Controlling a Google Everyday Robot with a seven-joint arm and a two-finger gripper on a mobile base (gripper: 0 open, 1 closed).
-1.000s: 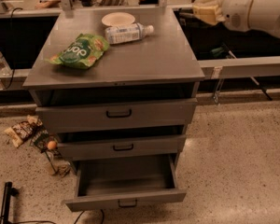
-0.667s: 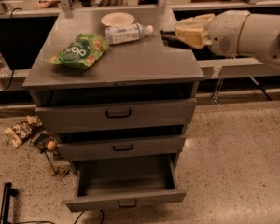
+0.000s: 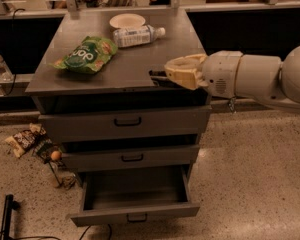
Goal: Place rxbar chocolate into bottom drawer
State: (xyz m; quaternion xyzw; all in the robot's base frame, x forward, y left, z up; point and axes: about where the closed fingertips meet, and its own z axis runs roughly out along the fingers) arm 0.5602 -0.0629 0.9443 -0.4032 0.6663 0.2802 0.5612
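Observation:
My gripper (image 3: pixel 160 77) hangs over the front right corner of the grey cabinet top (image 3: pixel 135 64), reaching in from the right on a white arm. Its tan fingers (image 3: pixel 182 71) are shut on a thin dark flat thing that sticks out to the left, the rxbar chocolate (image 3: pixel 157 79). The bottom drawer (image 3: pixel 105 215) is pulled out below and left of the gripper, and its deep grey box shows nothing inside. The two upper drawers are nearly shut.
A green chip bag (image 3: pixel 85 54) lies at the top's left, and a clear plastic bottle (image 3: pixel 135 35) and a pale bowl (image 3: pixel 126 20) lie at the back. Wrappers and litter (image 3: pixel 25 139) lie on the floor left of the cabinet. A dark counter runs behind.
The arm has swung from the back right corner forward and left, down to the cabinet's front right edge. The drawers and the things on top have not moved.

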